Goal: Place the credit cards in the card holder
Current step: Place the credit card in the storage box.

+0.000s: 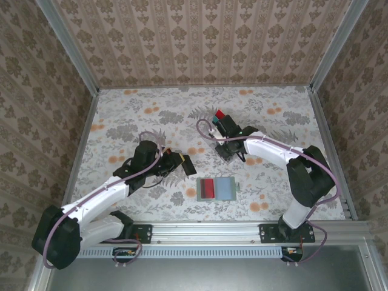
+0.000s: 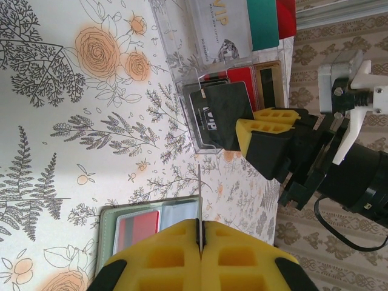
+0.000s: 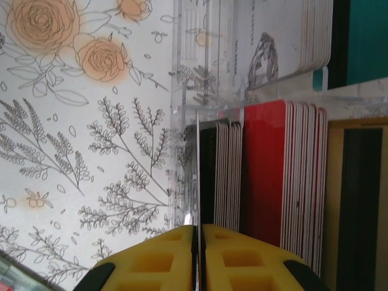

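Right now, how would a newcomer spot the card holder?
On the floral table, look just beyond the middle of the front rail. The card holder lies open there, a red card in its left half; the clear rack stands farther back.

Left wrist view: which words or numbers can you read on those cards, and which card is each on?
"VIP": on the black card, letters turned sideways.
"VIP": on the white card, at the picture's top edge.
Fine print under it on the white card: too small to read.
Red card in the card holder: no readable text.
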Available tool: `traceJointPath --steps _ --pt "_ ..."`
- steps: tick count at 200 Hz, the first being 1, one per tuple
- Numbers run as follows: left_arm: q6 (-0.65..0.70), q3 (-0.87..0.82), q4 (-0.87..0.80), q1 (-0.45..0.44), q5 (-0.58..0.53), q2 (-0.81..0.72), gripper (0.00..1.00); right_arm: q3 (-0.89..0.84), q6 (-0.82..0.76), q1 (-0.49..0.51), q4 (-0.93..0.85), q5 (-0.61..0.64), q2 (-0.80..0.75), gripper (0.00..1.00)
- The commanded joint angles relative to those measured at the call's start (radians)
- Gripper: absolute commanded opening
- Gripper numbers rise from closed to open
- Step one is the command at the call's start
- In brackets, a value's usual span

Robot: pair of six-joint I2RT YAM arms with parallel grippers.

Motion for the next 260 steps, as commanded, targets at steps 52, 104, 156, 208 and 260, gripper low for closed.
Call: traceJointPath --steps 52,104,156,208,260 --pt "0.024 0.004 -0.004 0.008 0.01 -0.004 0.0 -0.044 -0.074 0.002 0.104 0.04 0.033 0.14" --pt "0.021 0.002 -0.002 0.008 0.008 -0.004 0.0 -0.048 -0.088 0.002 0.086 0.059 0.045 0.18" --pt "0.022 0.008 0.003 0.008 0.017 0.007 0.0 -0.031 -0.069 0.004 0.052 0.07 0.017 0.22" --pt "0.047 0.023 0.043 0.007 0.054 0.035 0.0 -0.011 0.105 0.004 0.0 -0.055 -0.137 0.31" --pt "0.057 0.028 0.178 0.002 0.115 0.055 0.0 -0.107 0.527 -0.001 0.058 -0.424 -0.291 0.39"
